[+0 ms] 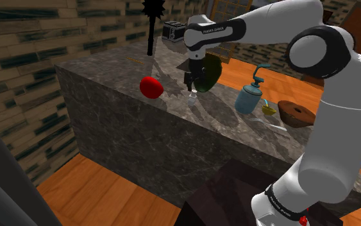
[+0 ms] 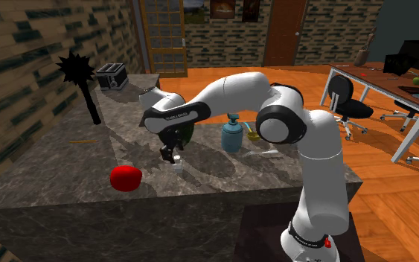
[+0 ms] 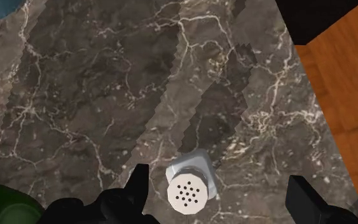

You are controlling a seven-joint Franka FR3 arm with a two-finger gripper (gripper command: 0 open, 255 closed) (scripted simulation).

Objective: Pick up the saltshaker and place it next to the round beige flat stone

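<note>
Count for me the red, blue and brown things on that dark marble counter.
Red: 1, the round red object
Blue: 1, the blue pump bottle
Brown: 1, the flat round brown stone
Total: 3

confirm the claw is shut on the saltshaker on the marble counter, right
No, the claw is open: the wrist view shows its fingers standing apart on either side of the saltshaker, not touching it. The saltshaker does stand on the marble counter.
</note>
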